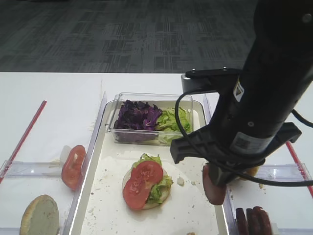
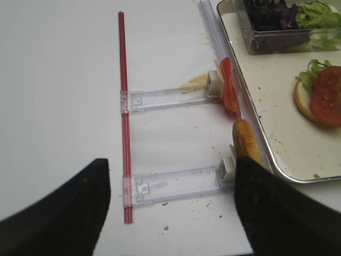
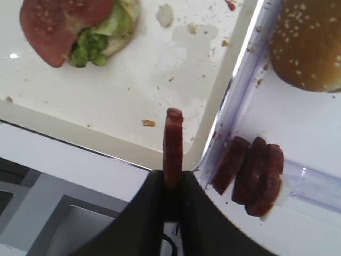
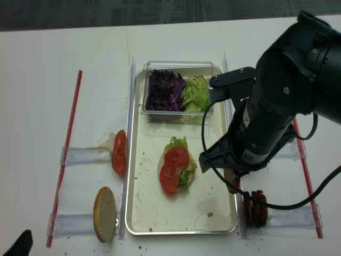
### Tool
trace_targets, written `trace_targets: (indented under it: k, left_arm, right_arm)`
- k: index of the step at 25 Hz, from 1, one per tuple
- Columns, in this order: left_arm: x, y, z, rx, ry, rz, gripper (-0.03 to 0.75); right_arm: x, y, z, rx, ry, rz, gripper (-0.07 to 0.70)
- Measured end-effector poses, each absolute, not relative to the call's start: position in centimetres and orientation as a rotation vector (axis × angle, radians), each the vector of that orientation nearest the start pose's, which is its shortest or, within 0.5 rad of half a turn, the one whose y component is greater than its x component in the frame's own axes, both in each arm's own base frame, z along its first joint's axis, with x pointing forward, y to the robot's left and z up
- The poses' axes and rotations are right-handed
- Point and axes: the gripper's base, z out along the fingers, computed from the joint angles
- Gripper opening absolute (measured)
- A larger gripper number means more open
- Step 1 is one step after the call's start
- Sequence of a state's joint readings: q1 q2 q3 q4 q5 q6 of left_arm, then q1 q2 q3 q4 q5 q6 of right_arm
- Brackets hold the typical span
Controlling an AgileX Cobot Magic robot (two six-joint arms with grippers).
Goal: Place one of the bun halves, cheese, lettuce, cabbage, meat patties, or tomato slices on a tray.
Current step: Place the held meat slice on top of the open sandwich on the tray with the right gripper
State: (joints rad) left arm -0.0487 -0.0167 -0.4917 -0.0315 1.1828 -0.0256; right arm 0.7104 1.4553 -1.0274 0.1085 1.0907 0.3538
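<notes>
Bright even overhead light; soft shadows, mild glare on tray (image 3: 133, 90), wrist views slightly blurred

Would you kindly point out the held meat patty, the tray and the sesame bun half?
meat patty (image 3: 173, 140), right wrist view, on its upright edge.
tray (image 3: 80, 128), right wrist view, on its rim.
bun half (image 3: 311, 45), right wrist view, on its seeded dome.

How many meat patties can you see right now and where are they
4. One meat patty is held on edge in the shut right gripper over the tray's right rim. Three more stand together in the rack right of the tray. Others may be hidden behind the arm.
</notes>
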Motion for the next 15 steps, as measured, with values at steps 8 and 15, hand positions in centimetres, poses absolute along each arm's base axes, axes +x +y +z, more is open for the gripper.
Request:
trace_targets:
  k: [8, 15]
  left_arm:
    - [-1.2, -0.2, 26.5, 0.029, 2.158, -0.081, 0.491]
    - [-1.2, -0.2, 26.5, 0.029, 2.158, -0.081, 0.491]
  right_arm:
    - [19.4, 19.3, 25.9, -0.557, 2.934, 0.489, 0.117]
    - [19.6, 20.1, 26.3, -0.590, 2.854, 0.607, 0.117]
